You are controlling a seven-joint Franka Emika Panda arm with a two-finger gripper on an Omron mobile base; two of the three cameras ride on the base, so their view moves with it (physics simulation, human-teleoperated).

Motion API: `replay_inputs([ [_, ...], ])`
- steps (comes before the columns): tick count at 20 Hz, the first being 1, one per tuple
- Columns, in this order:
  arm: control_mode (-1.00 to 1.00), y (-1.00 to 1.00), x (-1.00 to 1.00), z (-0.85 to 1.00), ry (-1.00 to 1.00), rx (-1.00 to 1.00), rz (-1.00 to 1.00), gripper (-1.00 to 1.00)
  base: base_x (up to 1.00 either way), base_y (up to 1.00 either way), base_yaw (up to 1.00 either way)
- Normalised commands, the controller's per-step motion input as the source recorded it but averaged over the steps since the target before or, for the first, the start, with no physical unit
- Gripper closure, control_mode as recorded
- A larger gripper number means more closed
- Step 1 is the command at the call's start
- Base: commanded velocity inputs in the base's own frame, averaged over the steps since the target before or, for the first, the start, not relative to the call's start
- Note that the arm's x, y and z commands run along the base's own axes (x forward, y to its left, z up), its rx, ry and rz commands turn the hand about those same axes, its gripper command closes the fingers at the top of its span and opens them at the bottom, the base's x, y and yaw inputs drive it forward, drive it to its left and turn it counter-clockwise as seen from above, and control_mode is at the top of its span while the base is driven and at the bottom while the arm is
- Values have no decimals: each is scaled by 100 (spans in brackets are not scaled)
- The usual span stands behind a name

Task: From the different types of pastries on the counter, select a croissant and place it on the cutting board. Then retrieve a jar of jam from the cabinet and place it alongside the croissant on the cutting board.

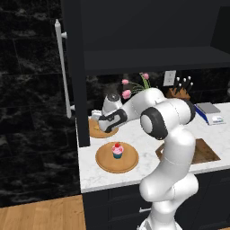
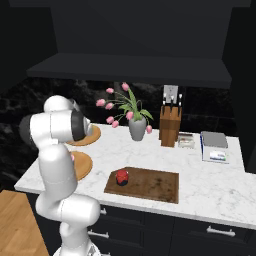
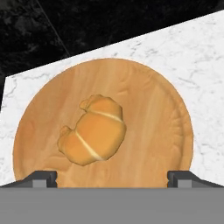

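- Golden-brown croissant lies on a round light-wood plate, directly ahead of the pincer and a little toward one fingertip rather than dead centre between the 2.
- Pincer is released, its 2 dark fingertips spread wide with nothing between them; it hovers over the plate and touches neither the plate nor the pastry.
- From the left base camera the pincer sits above the far plate; the cupcake on its own plate is nearer the robot than the pincer, well apart from it.
- Dark cutting board lies well off to the pincer's right along the white marble surface. A small dark red jar stands on the board's near end.
- Step in hand, as I judge it: the reach for the croissant, pick not yet made.
- Next move calls for lowering straight down until the fingertips straddle the pastry's thick middle, shifting slightly to centre it, then closing gently; the lumpy, curved shape could slip or roll if pinched at a tapering end.
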Motion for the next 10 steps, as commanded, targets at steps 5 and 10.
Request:
replay_inputs([
  [5,-100,1,50,-39,7,-6,0,-100,0,0,0],
  [10,-100,10,1,-7,0,0,0,-100,0,0,0],
])
